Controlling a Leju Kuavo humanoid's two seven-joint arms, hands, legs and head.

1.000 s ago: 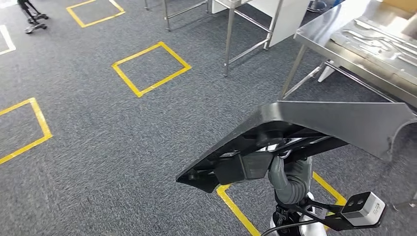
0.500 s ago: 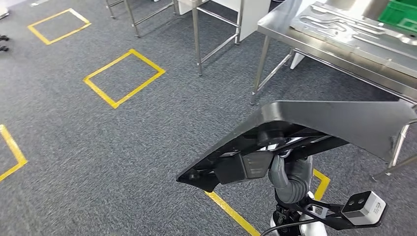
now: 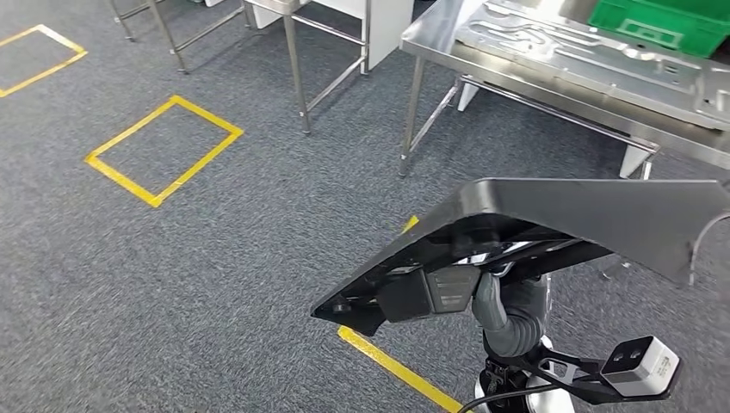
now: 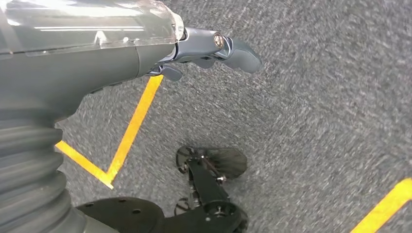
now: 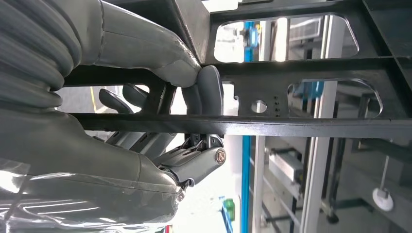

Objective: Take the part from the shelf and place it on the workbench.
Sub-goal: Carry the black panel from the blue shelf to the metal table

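Right robot hand [image 5: 160, 121] grips the black part [image 3: 568, 224] from beneath, holding it above the grey carpet just short of the steel desk [image 3: 551, 95], while the left robot hand [image 4: 204, 48] hangs empty with fingers loosely curled.

Grey ribbed wrist cover [image 5: 34, 53] — thick grey thumb [image 5: 145, 46], darker fingers [image 4: 233, 46] with brass-coloured screws.

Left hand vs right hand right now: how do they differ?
The right hand grips the black part, thumb on one face and fingers behind its ribs; the left hand holds nothing. The right hand is raised under the part, carried out in front of the body, near the steel workbench; the left hand hangs low over the grey carpet. Both have the same grey ribbed cover and dark fingers.
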